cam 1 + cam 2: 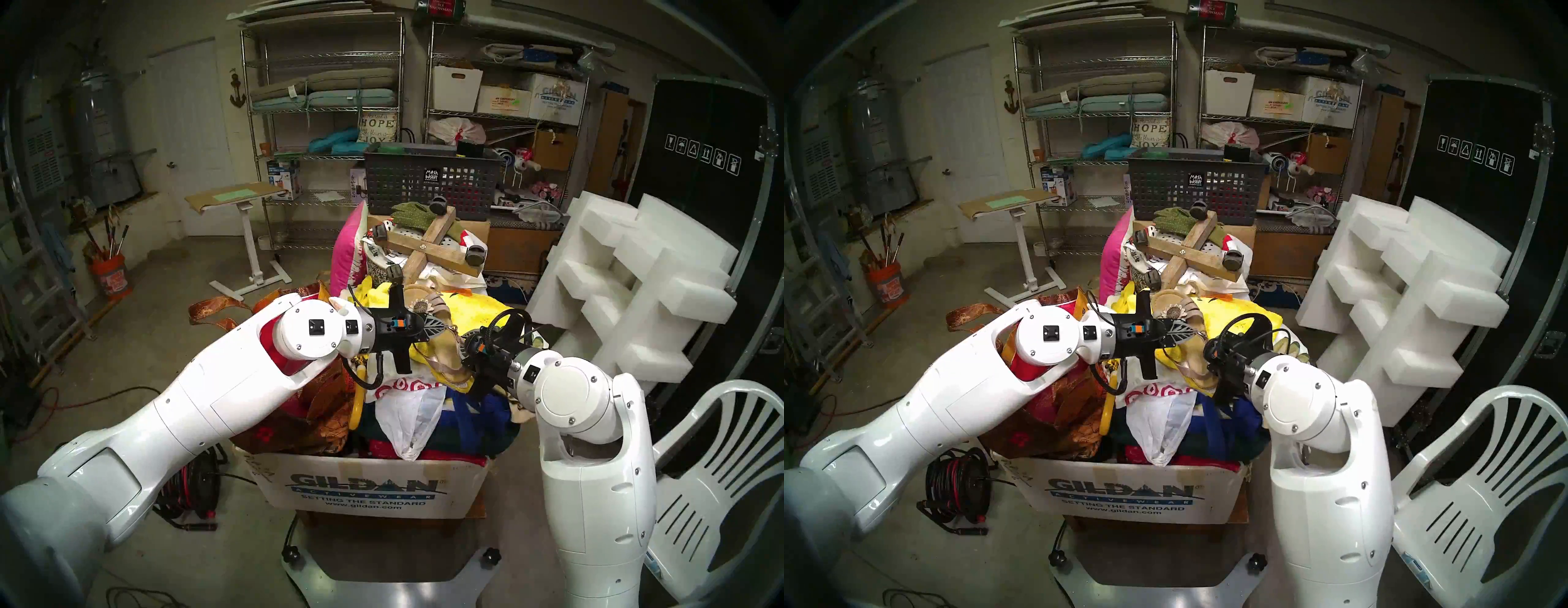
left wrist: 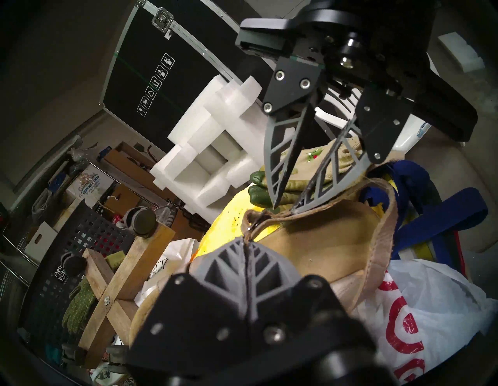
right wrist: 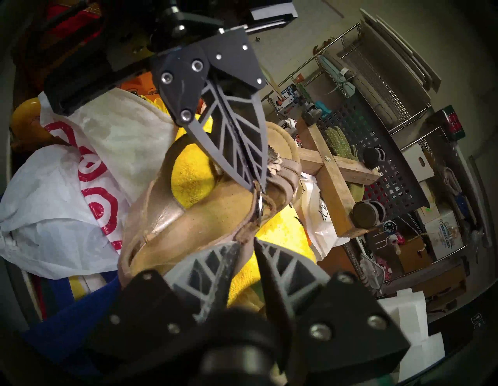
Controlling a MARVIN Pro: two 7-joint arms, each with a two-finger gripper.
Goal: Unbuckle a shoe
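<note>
We are working on a light, limp sandal lying atop a yellow cloth. Our left gripper is pinching shut on the strap beside the buckle; our right gripper is standing partly open at the strap's frayed tail.

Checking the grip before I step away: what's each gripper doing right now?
Left gripper: shut on the sandal's strap by the buckle.
Right gripper: partly open, tips at the strap.

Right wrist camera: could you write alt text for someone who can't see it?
The left gripper, shut, pinches a tan sandal's thin strap at its small buckle. The right gripper, jaws slightly apart, meets the strap from below, above a yellow towel.
</note>
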